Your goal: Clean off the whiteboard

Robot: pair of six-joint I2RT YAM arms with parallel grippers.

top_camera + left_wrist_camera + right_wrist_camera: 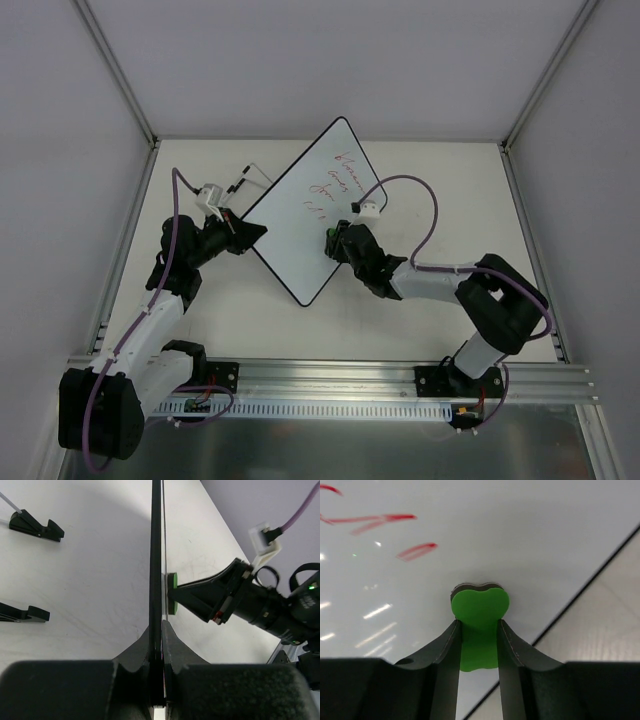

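Over the tabletop (240, 320) middle, the whiteboard (300, 230) is tilted face up, with the left claw (157, 642) clenched on its thin rim. The right claw (479, 630) grips a green eraser (480, 602) pressed against its face near the red writing (415, 551). The board looks light, stiff and slick, so the rim is the place to hold it.

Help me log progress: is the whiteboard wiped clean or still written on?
Still written on: red handwriting covers the upper part of the whiteboard, and the right claw presses the green eraser against it, clear of those strokes.
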